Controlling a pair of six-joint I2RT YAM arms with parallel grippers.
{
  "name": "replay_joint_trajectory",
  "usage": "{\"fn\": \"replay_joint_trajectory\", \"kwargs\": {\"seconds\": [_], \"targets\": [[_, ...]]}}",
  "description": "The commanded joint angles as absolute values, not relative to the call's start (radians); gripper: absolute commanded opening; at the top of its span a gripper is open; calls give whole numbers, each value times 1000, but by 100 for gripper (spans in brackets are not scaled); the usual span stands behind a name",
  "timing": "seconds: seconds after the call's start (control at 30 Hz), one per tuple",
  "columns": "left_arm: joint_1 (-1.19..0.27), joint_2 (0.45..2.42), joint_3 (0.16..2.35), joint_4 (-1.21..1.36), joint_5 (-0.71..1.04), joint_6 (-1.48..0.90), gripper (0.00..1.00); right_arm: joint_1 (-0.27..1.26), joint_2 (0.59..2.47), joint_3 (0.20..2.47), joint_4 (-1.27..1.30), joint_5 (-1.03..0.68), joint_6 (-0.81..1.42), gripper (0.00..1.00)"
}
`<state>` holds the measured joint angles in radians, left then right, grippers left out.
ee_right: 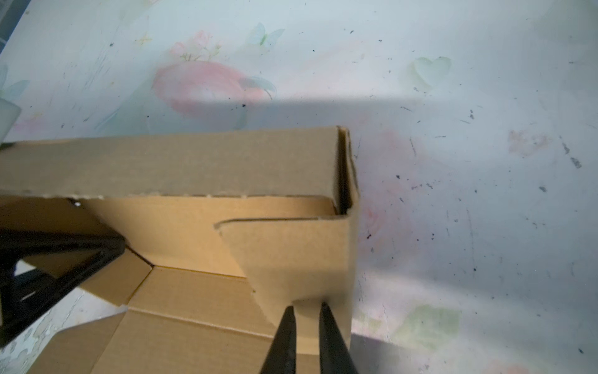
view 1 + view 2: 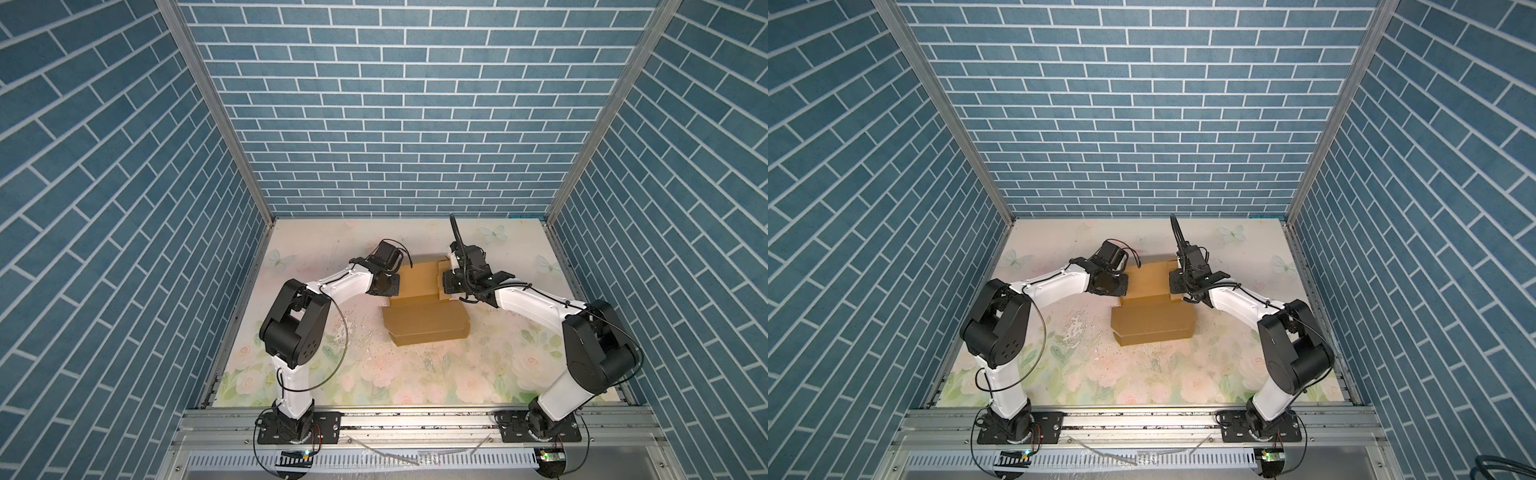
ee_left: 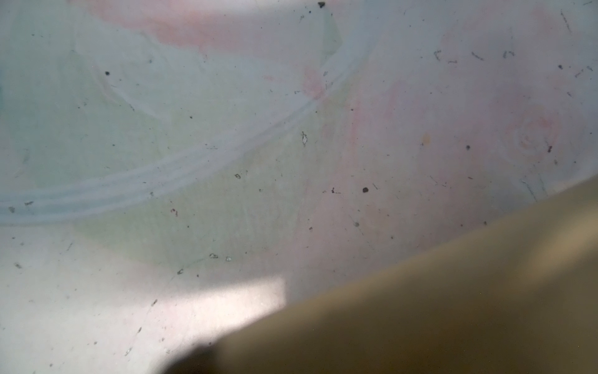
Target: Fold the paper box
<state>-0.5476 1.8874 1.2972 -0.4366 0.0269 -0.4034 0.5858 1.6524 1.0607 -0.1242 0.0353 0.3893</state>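
The paper box (image 2: 419, 318) is lying near the middle of the table (image 2: 316, 245), slightly toward the far side, and is partly formed. Its far section is standing up as walls, while the wide panel is extending low toward the near edge. The right gripper (image 1: 306, 307) is pinching the box's right side wall, its fingers (image 1: 284, 340) standing close together with cardboard between them. The left gripper (image 2: 390, 286) is positioned at the box's left side. Whether it is clamping the cardboard cannot be told: the left wrist view is showing only blurred cardboard and the floral table surface.
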Motion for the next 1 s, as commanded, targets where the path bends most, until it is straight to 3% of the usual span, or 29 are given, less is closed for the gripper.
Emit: {"fn": "replay_joint_trajectory", "kwargs": {"seconds": [0.0, 0.37, 0.97], "targets": [[-562, 1901, 1285, -471, 45, -393, 15, 599, 1697, 1128, -167, 116, 450, 16], [-562, 1893, 1286, -477, 38, -388, 14, 609, 1769, 1152, -172, 138, 505, 17], [-560, 1899, 1291, -503, -2, -413, 14, 608, 1617, 1131, -284, 100, 445, 19]]}}
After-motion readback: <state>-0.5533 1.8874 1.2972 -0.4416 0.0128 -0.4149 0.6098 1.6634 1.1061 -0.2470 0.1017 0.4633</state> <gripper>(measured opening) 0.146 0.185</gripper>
